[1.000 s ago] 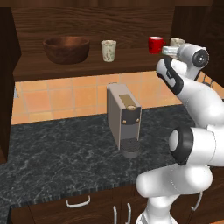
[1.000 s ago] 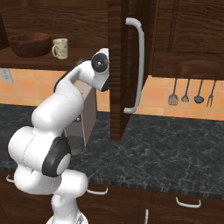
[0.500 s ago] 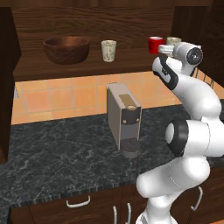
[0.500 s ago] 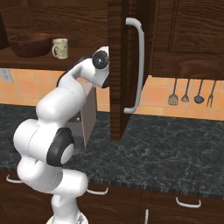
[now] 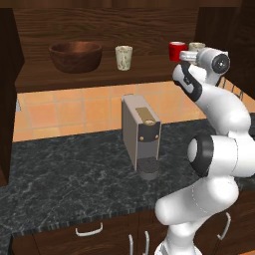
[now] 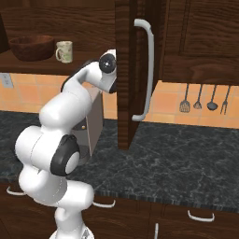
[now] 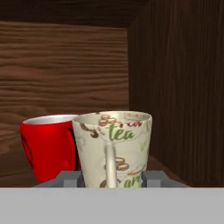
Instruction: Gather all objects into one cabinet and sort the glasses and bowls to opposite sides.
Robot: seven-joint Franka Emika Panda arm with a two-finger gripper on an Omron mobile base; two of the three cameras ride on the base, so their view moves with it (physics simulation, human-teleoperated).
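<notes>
The cream tumbler (image 7: 114, 148) with "tea" on it stands at the bottom middle of the hand view, on the cabinet shelf (image 5: 94, 79), just beside the red mug (image 7: 48, 146) and close to the dark side wall. The end effector (image 7: 112, 177) has a grey tip on each side of the tumbler. I cannot tell if it is pinching or letting go.

To do this well, I think the tips should spread wide, then pull straight back so nothing tips.

In the left base view, the bowl (image 5: 75, 55) sits upper left and another tumbler (image 5: 124, 57) near it. A coffee machine (image 5: 142, 134) stands on the dark tabletop (image 5: 64, 184).
</notes>
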